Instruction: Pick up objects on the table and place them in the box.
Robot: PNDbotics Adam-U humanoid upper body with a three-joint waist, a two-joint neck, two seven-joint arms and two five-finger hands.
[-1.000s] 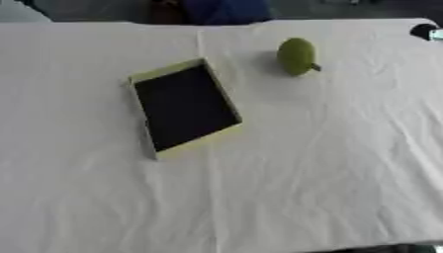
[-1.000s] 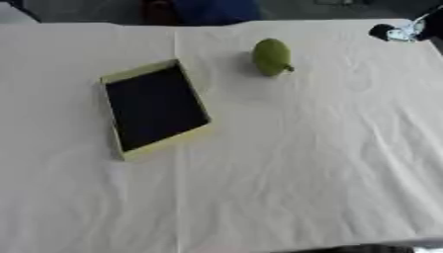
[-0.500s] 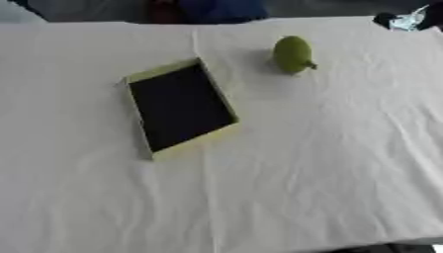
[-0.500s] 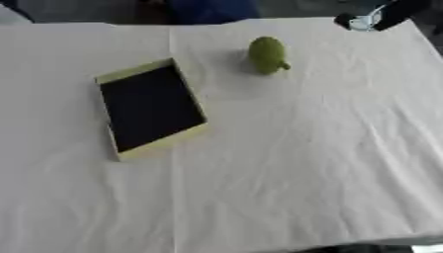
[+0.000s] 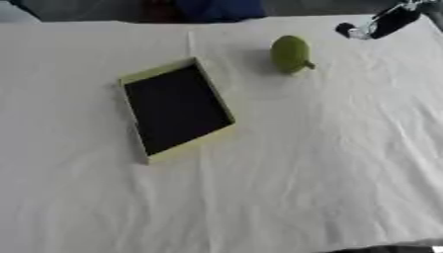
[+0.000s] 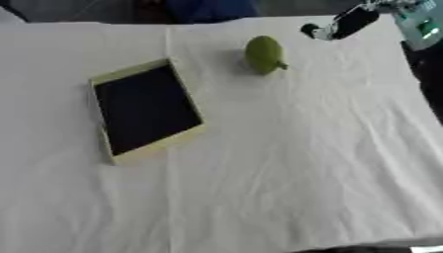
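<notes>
1. Upper right of frame: right hand (image 6: 333,24) enters over the table (image 5: 329,163); whether its fingers are spread or curled can't be told.
2. Green pear (image 5: 290,53) lies down-left of it, near, apart, stem pointing lower right.
3. Box (image 5: 176,109) sits centre-left, empty.
4. Left hand unseen; right is nearer.

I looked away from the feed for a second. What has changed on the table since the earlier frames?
The right hand has come further in from the upper right corner, toward the green fruit, but does not touch it; whether its fingers are open or curled cannot be told. Nothing was picked up or let go. The fruit and the box lie where they were on the white cloth, the box holding nothing. The left hand does not show.
</notes>
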